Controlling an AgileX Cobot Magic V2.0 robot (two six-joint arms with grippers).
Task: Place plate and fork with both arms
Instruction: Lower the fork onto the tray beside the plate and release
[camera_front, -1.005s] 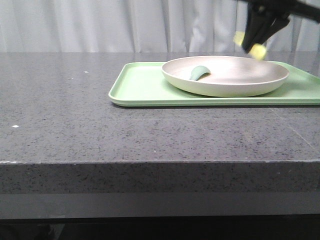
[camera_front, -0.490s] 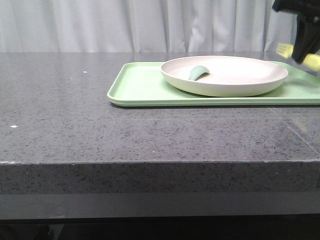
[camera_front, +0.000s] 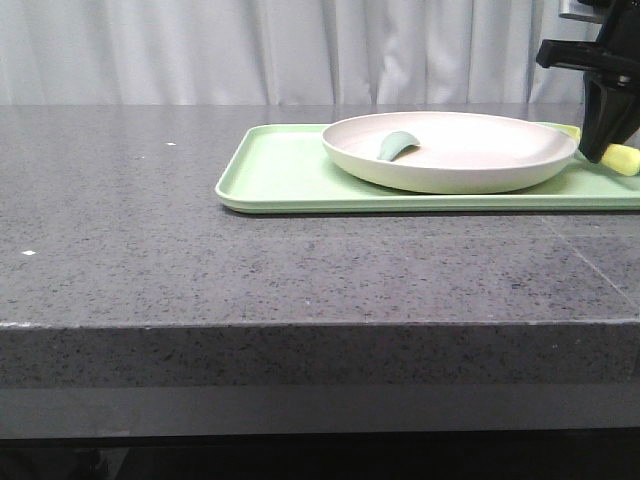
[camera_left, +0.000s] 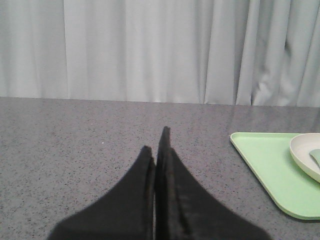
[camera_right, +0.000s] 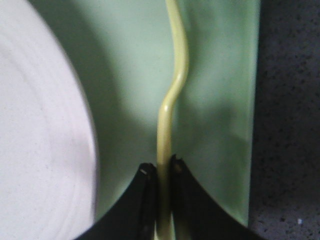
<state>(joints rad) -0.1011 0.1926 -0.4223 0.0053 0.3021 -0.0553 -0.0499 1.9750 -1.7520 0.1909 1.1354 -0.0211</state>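
Now, by item, all placed against the tray:

Tray: light green, rectangular, flat on the dark speckled table, toward its far right part.

Plate: cream-white, round, shallow; sits on the tray, over its middle and right part. Rim also seen at the tray's corner in the left wrist view and beside the fork in the right wrist view.

Spoon: dull grey-green, lies inside the plate, on the side nearer the tray's left end.

Fork: pale yellow, thin, seen edge-on with a wavy bend; over the bare green strip of tray between the plate's rim and the tray's right edge. Yellow end sticks out below the black fingers in the front view. Cannot tell whether touching the tray floor.

Right gripper: clamped on the fork, one black finger on each side of the handle; low over the tray's right end, just beside the plate.

Left gripper: fingers pressed together with nothing between them; over bare table, well apart from the tray's left end.

Curtain: pale grey folds, behind the table beyond the tray.
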